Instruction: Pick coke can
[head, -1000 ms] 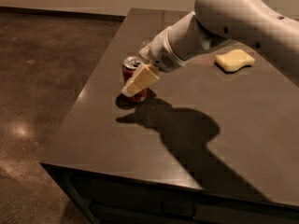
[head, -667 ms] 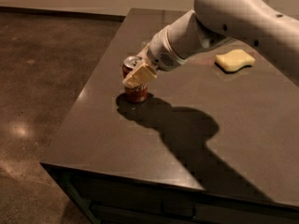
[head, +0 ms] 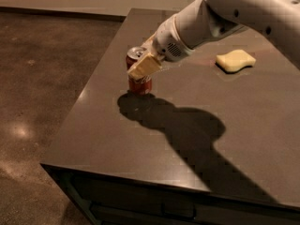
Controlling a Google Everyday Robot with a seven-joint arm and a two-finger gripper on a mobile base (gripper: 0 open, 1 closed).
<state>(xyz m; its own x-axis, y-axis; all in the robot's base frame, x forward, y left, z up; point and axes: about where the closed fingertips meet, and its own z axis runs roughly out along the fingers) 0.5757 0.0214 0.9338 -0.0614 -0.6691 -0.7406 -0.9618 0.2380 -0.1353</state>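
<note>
The red coke can (head: 139,85) with its silver top stands upright near the left edge of the dark table (head: 93,139). My gripper (head: 142,63) reaches in from the upper right on the white arm and is closed around the can's upper half. One tan finger (head: 146,66) lies across the can's front; the other finger is hidden behind the can. The can's base sits at or just above the tabletop, right over its shadow.
A yellow sponge (head: 236,60) lies on the table at the back right. The table's left edge is close to the can, with brown floor (head: 42,78) beyond it. The arm's shadow falls across the table's middle.
The gripper has closed on the can's upper part. The can and gripper have shifted slightly up and to the right.
</note>
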